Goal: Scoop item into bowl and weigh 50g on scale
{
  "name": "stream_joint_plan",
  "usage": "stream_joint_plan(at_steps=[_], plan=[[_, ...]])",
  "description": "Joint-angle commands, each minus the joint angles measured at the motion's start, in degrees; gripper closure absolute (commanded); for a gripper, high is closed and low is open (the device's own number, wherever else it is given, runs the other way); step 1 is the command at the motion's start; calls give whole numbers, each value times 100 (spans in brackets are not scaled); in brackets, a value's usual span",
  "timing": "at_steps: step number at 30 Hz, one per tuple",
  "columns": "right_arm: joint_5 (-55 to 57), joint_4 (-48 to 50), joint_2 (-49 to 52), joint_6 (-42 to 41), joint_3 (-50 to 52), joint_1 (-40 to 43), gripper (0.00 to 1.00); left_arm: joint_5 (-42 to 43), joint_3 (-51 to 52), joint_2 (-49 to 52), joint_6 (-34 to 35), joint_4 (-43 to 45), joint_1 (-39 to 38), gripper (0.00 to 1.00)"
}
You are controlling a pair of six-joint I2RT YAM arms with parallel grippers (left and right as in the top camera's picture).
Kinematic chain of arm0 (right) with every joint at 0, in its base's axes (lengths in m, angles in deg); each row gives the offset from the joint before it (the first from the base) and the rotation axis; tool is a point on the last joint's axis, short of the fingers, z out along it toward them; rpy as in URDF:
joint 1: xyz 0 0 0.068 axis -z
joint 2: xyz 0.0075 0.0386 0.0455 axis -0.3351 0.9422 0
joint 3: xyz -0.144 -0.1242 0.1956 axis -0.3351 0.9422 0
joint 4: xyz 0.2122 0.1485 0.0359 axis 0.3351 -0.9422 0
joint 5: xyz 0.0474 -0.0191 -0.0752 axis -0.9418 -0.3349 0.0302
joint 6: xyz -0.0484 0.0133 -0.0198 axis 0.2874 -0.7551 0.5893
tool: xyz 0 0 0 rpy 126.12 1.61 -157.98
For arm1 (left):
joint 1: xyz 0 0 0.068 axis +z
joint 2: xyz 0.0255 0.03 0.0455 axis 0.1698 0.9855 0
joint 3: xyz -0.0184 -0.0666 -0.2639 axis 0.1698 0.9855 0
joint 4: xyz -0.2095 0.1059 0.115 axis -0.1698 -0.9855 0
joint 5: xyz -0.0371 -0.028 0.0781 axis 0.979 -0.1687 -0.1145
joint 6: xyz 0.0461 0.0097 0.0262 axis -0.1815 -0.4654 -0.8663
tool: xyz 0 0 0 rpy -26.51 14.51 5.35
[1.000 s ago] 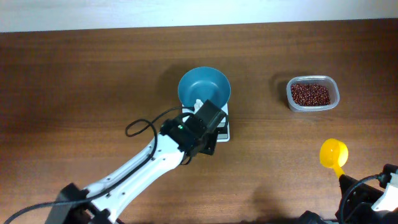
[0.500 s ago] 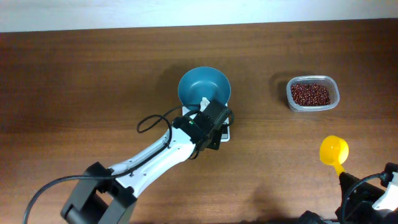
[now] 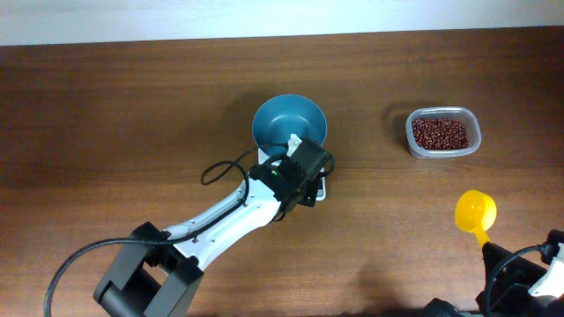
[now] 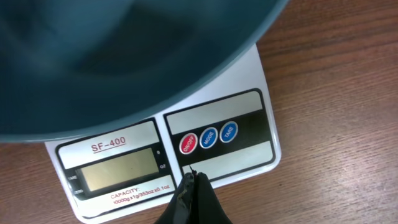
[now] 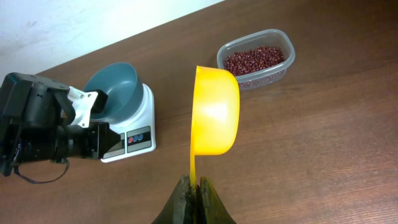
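Because the beans (image 3: 439, 133) in the tub (image 3: 476, 134) look light, loose and likely to roll, they suit the rigid scoop (image 5: 214, 112), which the right claw (image 5: 192, 186) pinches by its thin handle. The left claw (image 4: 191, 182), closed and empty, points at the buttons of the scale (image 4: 261, 124) under the bowl (image 3: 289, 123).

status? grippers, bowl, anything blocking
Left gripper shut, tip at the scale by its red button, display blank. Right gripper shut on the empty yellow scoop. Bowl on scale, empty; beans in the clear tub. Nothing blocking.
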Motion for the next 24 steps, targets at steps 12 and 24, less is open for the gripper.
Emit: stream_joint_plan(at_steps=[12,24], plan=[[118,87,48,-42,15,15,96,-157,-72,461,-72,286,-17,100],[118,87,48,-42,15,15,96,-302,-72,498,-72,380,-17,100]])
